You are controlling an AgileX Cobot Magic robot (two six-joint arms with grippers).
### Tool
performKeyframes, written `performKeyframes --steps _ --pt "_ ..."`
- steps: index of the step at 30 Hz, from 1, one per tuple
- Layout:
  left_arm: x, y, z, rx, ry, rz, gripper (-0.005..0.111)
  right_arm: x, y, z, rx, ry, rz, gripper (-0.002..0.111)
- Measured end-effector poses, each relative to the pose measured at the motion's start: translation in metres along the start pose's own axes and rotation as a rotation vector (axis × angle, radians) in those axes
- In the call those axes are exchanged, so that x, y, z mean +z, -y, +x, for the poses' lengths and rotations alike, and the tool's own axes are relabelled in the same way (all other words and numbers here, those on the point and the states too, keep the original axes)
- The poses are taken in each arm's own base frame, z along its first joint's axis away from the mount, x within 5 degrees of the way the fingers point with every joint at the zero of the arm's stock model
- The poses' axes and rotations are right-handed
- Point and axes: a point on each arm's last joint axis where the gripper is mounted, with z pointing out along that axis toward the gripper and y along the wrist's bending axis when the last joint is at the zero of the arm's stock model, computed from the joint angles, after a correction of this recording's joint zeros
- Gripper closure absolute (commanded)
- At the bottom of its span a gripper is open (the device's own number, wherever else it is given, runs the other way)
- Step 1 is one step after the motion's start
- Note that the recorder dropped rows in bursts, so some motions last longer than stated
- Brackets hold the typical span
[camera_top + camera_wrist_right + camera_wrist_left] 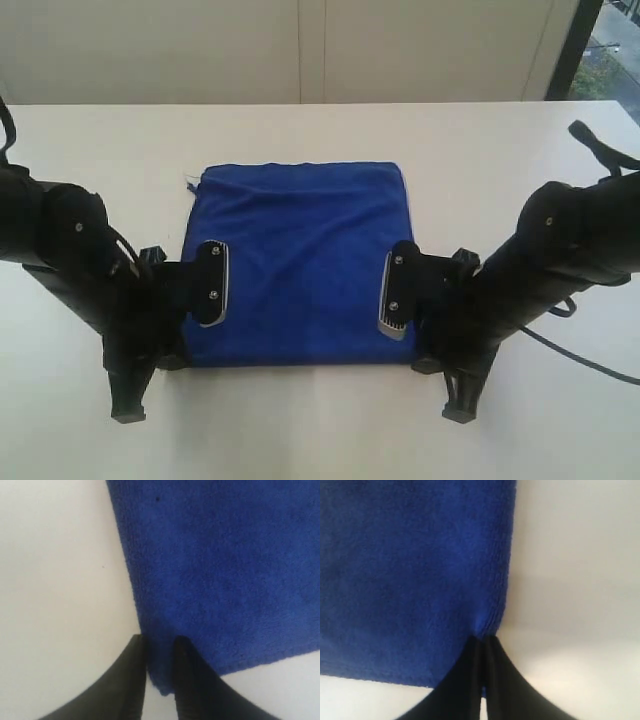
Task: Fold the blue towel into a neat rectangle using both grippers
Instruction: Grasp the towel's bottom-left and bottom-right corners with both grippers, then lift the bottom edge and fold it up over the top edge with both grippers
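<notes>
The blue towel (300,250) lies flat and roughly square on the white table (320,430). My left gripper (185,350) sits at its near left corner. In the left wrist view this gripper (484,639) is shut, pinching the towel (410,570) at its side edge close to the corner. My right gripper (425,355) is at the near right corner. In the right wrist view its fingers (137,650) stand a little apart around the towel (225,570), with the corner's edge lying in the gap of the gripper (159,641).
A loose thread (188,182) sticks out at the towel's far left corner. A black cable (590,365) trails over the table beside the right arm. A pale wall (300,50) runs behind the table's far edge.
</notes>
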Motion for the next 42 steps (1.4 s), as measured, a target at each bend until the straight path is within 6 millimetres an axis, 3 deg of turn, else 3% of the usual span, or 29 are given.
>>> performKeyframes --steps 3,11,19,22,25,33,36,42 --pt "0.000 0.000 0.000 0.000 0.000 0.000 0.107 0.001 0.000 0.000 0.002 0.000 0.001 0.108" --pt "-0.010 0.007 0.001 0.005 -0.012 0.052 0.107 -0.009 -0.005 -0.001 -0.014 0.006 -0.035 0.108" --pt "-0.054 0.020 -0.001 -0.032 0.016 0.080 0.107 -0.063 -0.020 -0.011 -0.010 0.082 -0.026 0.108" --pt "-0.077 0.008 -0.013 -0.079 0.064 0.009 0.107 -0.088 -0.017 -0.014 0.041 0.133 0.116 0.108" --pt "-0.092 -0.005 -0.021 -0.109 0.084 -0.050 0.107 -0.101 -0.010 -0.016 0.078 0.171 0.245 0.108" --pt "-0.115 -0.035 -0.020 -0.172 0.059 -0.237 0.107 -0.122 0.014 -0.032 0.124 0.259 0.416 0.108" --pt "-0.120 -0.049 -0.019 -0.189 0.097 -0.323 0.107 -0.120 0.028 -0.040 0.129 0.275 0.455 0.108" --pt "-0.108 -0.067 -0.024 -0.187 0.140 -0.397 0.107 -0.105 0.050 -0.048 0.149 0.293 0.512 0.108"
